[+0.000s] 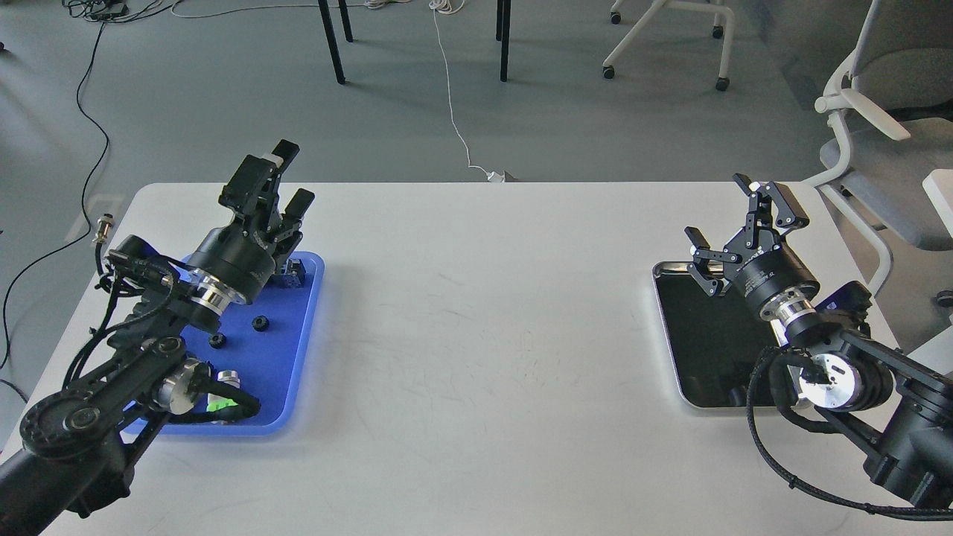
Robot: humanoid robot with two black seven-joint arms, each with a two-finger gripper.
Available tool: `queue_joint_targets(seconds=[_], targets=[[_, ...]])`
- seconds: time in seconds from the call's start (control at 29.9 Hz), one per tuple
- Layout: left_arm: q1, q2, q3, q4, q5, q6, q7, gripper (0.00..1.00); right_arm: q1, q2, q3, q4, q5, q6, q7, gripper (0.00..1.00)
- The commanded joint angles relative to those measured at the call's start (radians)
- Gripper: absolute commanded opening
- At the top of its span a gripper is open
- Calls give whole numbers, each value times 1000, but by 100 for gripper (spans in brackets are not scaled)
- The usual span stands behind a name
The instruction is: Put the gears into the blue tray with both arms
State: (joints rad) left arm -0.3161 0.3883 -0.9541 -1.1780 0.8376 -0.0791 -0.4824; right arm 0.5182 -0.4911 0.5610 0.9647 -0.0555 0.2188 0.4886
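Desk: my desk [476,335] is white and smooth, with faint scuff marks in the middle.
Blue tray: the blue tray [287,372] lies flat on the left side of the desk, partly under my left arm.
Gears: two small black gears [260,323] sit on the blue tray, close together, near its middle.
Switch: a button switch with a green cap [221,404] lies at the near end of the blue tray.
Left claw: my left claw [287,179] is above the far end of the blue tray, fingers spread apart, holding nothing.
Silver tray: a shiny tray with a dark bottom [700,350] lies on the right side of the desk.
Right claw: my right claw [741,223] is over the far end of the silver tray, fingers wide apart, holding nothing.
Room: the grey floor [223,89] lies past the far edge, with black cables, a white cord [452,112], dark table legs and white chairs [878,149].
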Motion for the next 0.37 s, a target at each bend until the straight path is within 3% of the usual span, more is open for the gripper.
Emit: queue_joint_targets(seconds=[0.0, 0.13, 0.33], targets=[[43, -43, -77, 4, -57, -82, 76, 98, 19, -1, -26, 2, -29, 5, 0, 99], [63, -49, -100, 11, -107, -131, 103, 98, 19, -1, -33, 3, -52, 5, 0, 99], [63, -55, -120, 12, -109, -139, 126, 98, 22, 11, -26, 3, -53, 5, 0, 99]])
